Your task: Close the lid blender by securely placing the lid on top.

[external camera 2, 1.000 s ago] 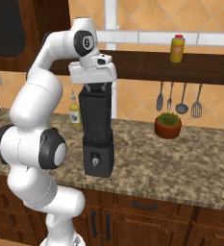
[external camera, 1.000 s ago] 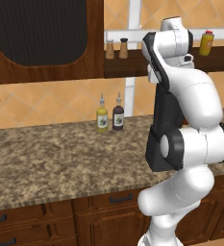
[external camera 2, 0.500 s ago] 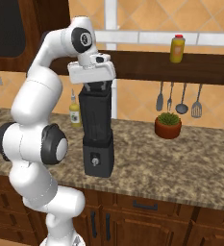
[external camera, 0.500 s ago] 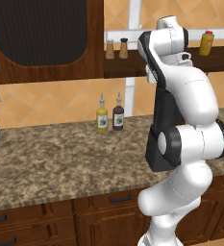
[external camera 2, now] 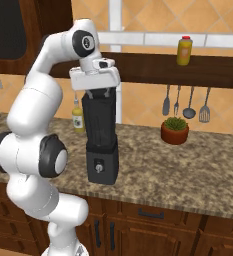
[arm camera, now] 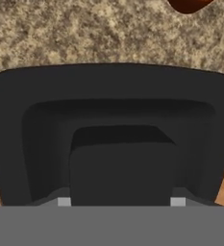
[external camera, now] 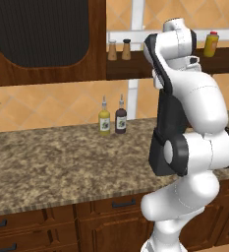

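Observation:
The blender (external camera 2: 102, 137) stands upright on the granite counter (external camera 2: 188, 170), a black boxy base with a tall dark jar above. My gripper (external camera 2: 99, 93) hangs directly over the jar's top, its fingers reaching down to the rim. From the hand view I look straight down onto the jar's lid. The lid (arm camera: 120, 170), a flat black square piece, sits between my fingertips, with my gripper (arm camera: 120, 202) shut on it, just above the opening. In the left base view the blender (external camera: 166, 123) is largely hidden behind my arm.
Two sauce bottles (external camera: 104, 118) (external camera: 121, 116) stand against the back wall left of the blender. A potted plant (external camera 2: 175, 131) sits to its right, with utensils (external camera 2: 188, 102) hanging above. The shelf holds a yellow bottle (external camera 2: 184, 50) and shakers (external camera: 119, 49).
The elbow has shifted slightly; the hand stays over the jar with the lid still gripped.

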